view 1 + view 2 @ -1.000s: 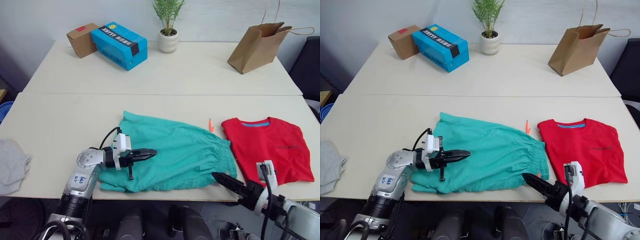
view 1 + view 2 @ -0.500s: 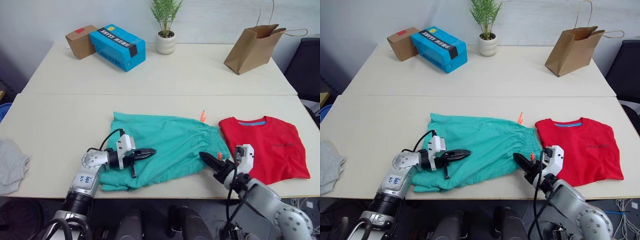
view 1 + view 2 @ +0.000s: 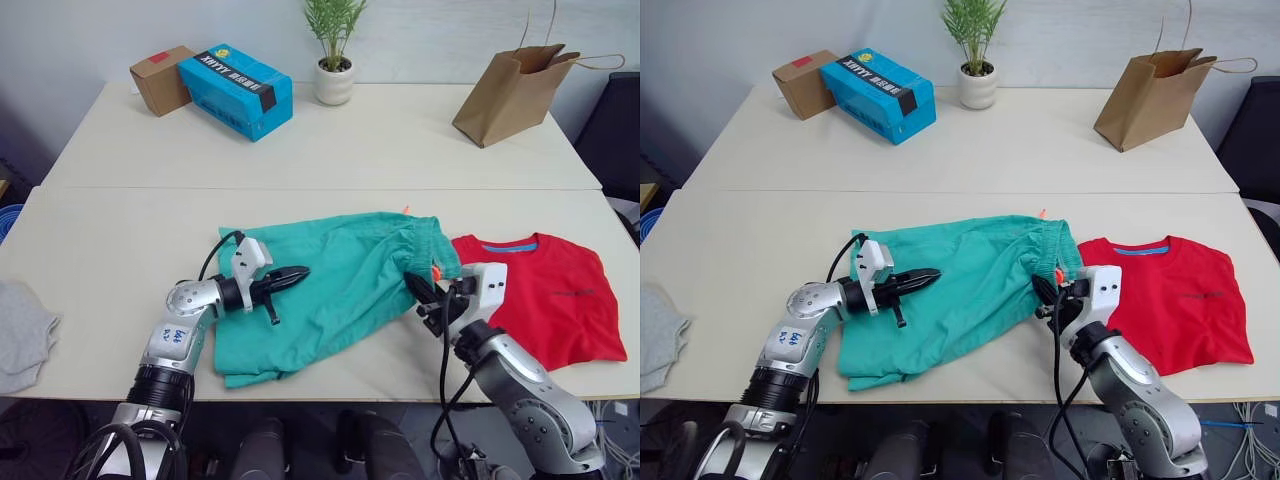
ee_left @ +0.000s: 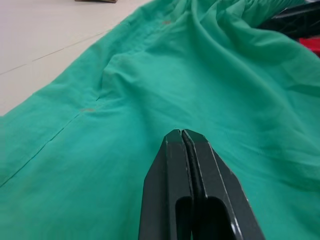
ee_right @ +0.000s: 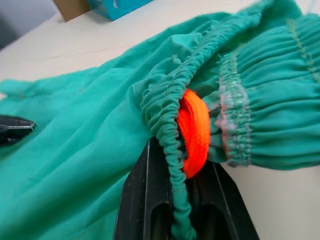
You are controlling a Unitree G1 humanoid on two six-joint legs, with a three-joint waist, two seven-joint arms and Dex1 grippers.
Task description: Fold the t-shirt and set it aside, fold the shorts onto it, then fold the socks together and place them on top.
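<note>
Teal shorts (image 3: 335,275) mid-frame on desk (image 3: 120,240); right gripper (image 3: 420,293) jaws clamped on waistband w/ orange drawstring (image 5: 194,131); left gripper (image 3: 296,273) jaws together over fabric.

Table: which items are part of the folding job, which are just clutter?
Job: t-shirt, shorts, socks, right pincer gripping the shorts' waistband, left pincer shut.
Clutter: blue box, cardboard box, potted plant, paper bag.
</note>
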